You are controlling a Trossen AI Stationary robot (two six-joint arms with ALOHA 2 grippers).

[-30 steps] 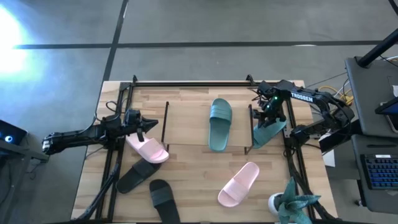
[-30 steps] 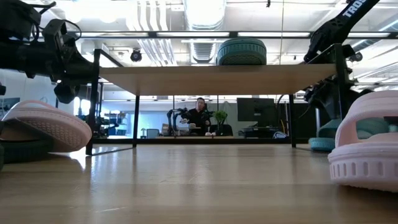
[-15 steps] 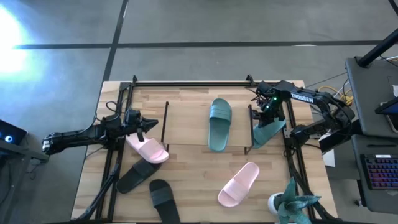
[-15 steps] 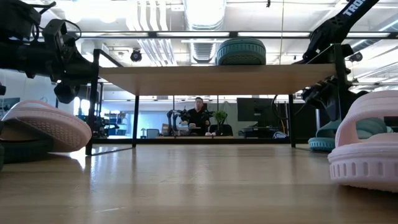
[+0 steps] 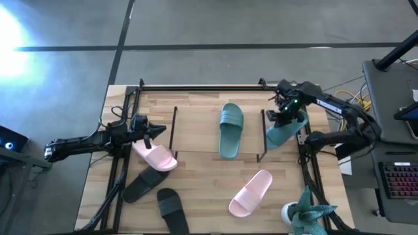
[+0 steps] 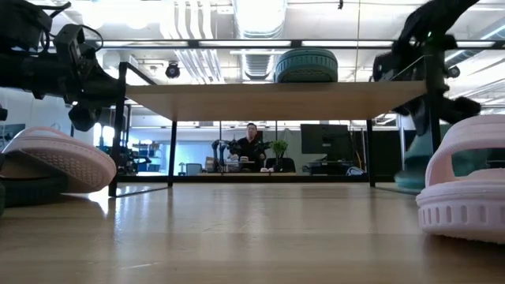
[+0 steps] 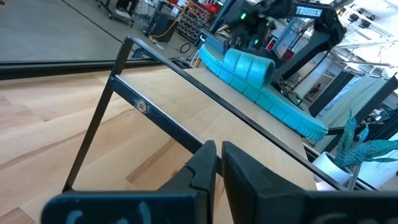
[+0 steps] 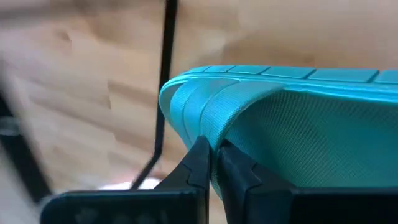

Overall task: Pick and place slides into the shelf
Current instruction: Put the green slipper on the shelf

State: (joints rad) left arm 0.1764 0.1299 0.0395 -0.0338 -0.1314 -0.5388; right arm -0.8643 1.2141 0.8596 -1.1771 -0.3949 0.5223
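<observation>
One teal slide [image 5: 230, 130] lies flat on the wood board of the shelf [image 5: 196, 124]. It also shows in the low view as the teal slide [image 6: 306, 65] and in the left wrist view as the teal slide [image 7: 261, 81]. My right gripper [image 5: 285, 117] is shut on a second teal slide [image 5: 282, 135] just beyond the shelf's right end. My left gripper [image 5: 159, 130] waits shut at the shelf's left end, above a pink slide [image 5: 155, 157]. A second pink slide [image 5: 251, 192] and two black slides [image 5: 144, 185] [image 5: 171, 205] lie on the table in front. My right gripper pinches an edge of the teal slide's ribbed strap [image 8: 200, 127] between its two fingers [image 8: 198, 163]. It comes steeply from above. The slide hangs tilted below it. Whether the slide's lower end [image 6: 405, 181] is on the table, I cannot tell.
A large black tube frame [image 5: 196, 87] runs round the table, and its posts stand close to both arms. A potted plant [image 5: 307, 212] stands at the near right corner. Bare wood lies between the shelf and the near edge, in the middle.
My right gripper has gone up and a little toward the far right, tipping as it rose. The teal slide's upper part has come up with it, away from the shelf's right post, against which it leaned.
</observation>
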